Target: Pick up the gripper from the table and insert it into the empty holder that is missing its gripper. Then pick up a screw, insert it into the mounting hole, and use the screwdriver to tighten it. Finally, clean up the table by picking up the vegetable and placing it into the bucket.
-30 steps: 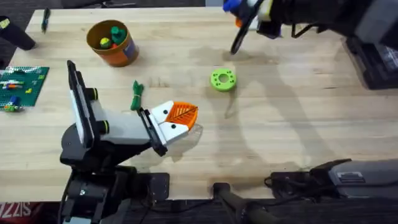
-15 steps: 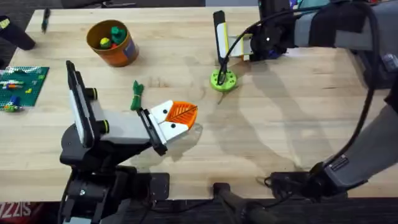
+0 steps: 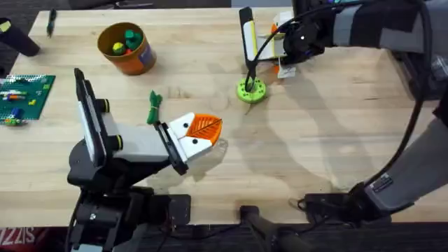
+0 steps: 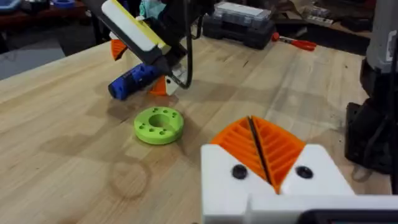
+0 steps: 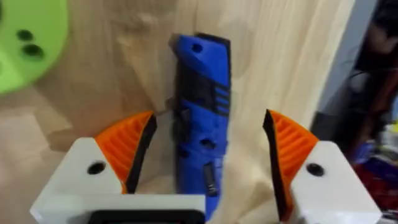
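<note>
Right end effector [image 5: 205, 163] is spread wide over the screwdriver [image 5: 200, 118], orange pads on either side of the blue handle and not touching it, so nothing is gripped. The screwdriver lies flat on the table [image 3: 322, 133] near the far edge, just beside the green ring disc [image 3: 250, 90]; the fingers have just let go of the handle after setting it down. Left end effector [image 4: 266, 163] is closed, orange tips pressed together, empty, parked low near the front of the table. Vegetable [image 3: 154, 106] lies on the table just beside the left arm, bucket [image 3: 127, 48] well apart at the far left. Versus half a second back: right arm shifted slightly, disc, bucket and left arm unchanged
</note>
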Robot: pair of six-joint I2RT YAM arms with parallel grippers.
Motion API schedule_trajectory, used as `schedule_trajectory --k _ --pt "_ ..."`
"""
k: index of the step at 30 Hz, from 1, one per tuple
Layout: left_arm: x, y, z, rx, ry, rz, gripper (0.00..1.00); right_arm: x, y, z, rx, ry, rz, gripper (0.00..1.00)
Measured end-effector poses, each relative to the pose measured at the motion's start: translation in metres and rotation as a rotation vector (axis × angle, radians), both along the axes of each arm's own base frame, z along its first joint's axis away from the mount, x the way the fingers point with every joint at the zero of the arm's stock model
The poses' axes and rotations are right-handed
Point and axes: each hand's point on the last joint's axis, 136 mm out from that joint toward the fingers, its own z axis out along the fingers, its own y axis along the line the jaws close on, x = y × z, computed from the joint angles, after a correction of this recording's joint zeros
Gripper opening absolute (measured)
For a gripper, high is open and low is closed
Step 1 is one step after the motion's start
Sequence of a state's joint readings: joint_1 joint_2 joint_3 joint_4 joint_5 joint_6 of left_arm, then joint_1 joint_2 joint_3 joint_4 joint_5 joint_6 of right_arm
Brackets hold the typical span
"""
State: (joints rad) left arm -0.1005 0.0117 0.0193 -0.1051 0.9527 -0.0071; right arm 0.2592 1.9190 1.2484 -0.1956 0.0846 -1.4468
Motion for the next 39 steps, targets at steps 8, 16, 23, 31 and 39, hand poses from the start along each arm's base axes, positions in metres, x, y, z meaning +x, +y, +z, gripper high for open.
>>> schedule_trajectory --k 8,16,23,31,39 --pt "0.0 0.0 0.0 0.001 -0.002 0.003 0.233 -0.062 -0.006 0.011 0.199 0.226 -0.419 0.994" --pt "0.001 0.0 0.0 0.002 -0.004 0.004 0.985 -0.086 -0.01 0.076 0.548 0.214 -0.888 0.993" --pt "0.025 0.019 0.007 -0.005 0.006 0.191 0.985 -0.131 -0.016 0.201 0.984 0.112 -0.97 0.994" --pt "0.021 0.045 0.071 0.005 0.028 0.384 0.985 -0.173 -0.049 0.243 1.089 0.02 -1.018 0.994" --pt "0.022 0.071 0.093 0.127 0.305 0.547 0.985 -0.197 -0.07 0.274 1.171 -0.089 -1.022 0.994"
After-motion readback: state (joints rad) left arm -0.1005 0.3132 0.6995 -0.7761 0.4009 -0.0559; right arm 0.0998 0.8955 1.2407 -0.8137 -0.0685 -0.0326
